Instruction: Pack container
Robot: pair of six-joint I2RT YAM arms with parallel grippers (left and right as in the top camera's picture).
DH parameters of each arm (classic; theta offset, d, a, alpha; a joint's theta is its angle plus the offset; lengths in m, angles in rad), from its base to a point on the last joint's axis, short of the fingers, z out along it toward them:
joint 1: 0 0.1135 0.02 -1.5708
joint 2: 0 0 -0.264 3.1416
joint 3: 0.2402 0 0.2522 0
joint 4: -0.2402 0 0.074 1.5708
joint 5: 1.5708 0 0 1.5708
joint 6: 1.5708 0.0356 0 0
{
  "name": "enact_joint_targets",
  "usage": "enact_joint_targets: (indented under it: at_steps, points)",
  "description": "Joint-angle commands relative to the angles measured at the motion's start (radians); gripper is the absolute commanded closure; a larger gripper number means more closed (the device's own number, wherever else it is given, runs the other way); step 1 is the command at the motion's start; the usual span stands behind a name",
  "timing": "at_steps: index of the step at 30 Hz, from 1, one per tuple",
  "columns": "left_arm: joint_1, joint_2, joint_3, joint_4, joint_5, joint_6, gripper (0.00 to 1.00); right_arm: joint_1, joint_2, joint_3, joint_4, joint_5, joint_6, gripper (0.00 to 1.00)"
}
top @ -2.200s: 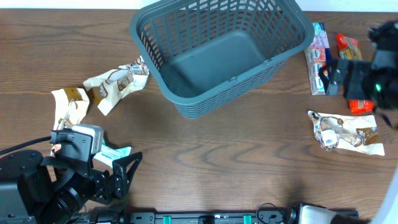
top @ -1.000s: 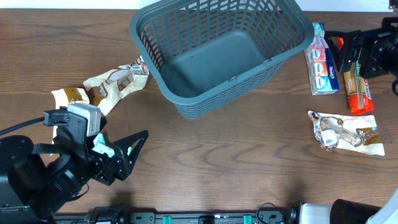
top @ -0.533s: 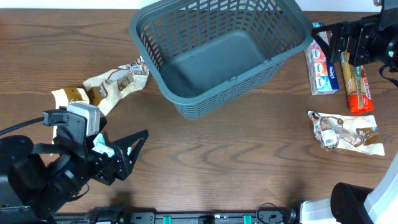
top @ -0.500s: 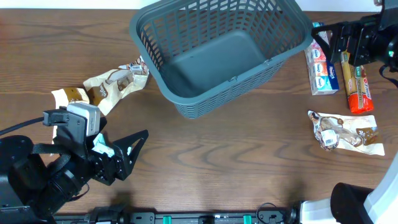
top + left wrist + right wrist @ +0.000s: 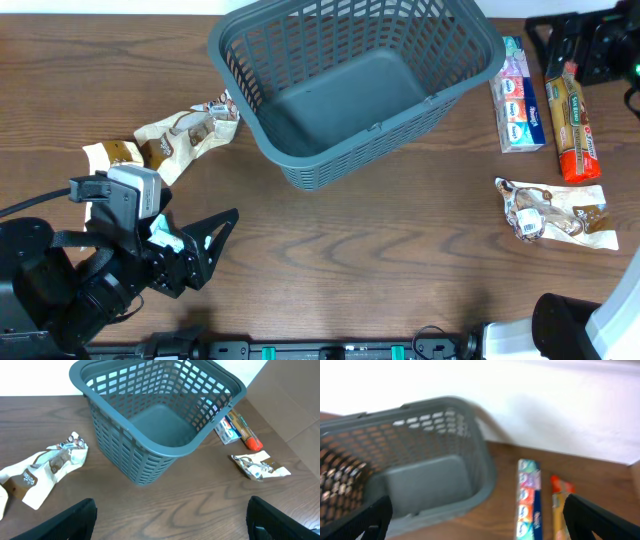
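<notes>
Dark grey-teal plastic, slotted into a lattice, forms the large rectangular basket (image 5: 330,165). It stands on the brown wooden bench (image 5: 400,260) at 12 o'clock in the overhead view, turned askew to the bench edges. Its solid bottom is in plain sight through the open top.

At 9 o'clock lie two crumpled cream and brown packets. The larger crumpled packet (image 5: 185,135) is near the basket's left wall, and the smaller crumpled packet (image 5: 112,165) is just beside it, further out.

At 2 o'clock, right of the basket, a long blue, pink and white strip pack (image 5: 517,100) lies flat. A long orange and tan packet (image 5: 572,125) lies near it and roughly parallel. At 3 o'clock, apart from both, is a crumpled white and brown wrapper (image 5: 555,210).

The left arm (image 5: 70,280) sits at 7 o'clock. The black left fingers (image 5: 75,519) are spread wide apart, pointing across the bench toward the basket. A small white and teal packet (image 5: 185,242) peeks out beside them; contact cannot be judged.

The right arm (image 5: 600,45) is at 1 o'clock, at the frame edge. In the blurred right wrist view, the black right fingers (image 5: 367,517) are also wide apart, with the basket and both long packs visible between them.
</notes>
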Motion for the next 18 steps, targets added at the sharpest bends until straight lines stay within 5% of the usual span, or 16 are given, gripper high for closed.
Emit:
enact_joint_targets:
  at_steps: [1,5,11,16,18]
  points:
    - [-0.003,-0.001,0.011,-0.005,0.018,-0.005,0.16,-0.008,0.009,0.001,0.019,0.026,0.011,0.02]
    - [-0.003,-0.001,0.011,-0.042,0.018,-0.006,0.33,-0.008,0.045,0.001,0.013,0.009,0.014,0.20]
    - [-0.003,-0.001,0.011,-0.098,0.018,-0.064,0.38,-0.008,0.119,0.001,0.029,-0.125,0.019,0.22]
    - [-0.003,-0.001,0.011,-0.124,0.019,-0.149,0.87,-0.007,0.162,0.001,0.082,-0.225,0.079,0.70]
    - [-0.003,-0.001,0.011,-0.140,0.037,-0.183,0.94,-0.007,0.171,0.001,0.107,-0.261,0.111,0.90]
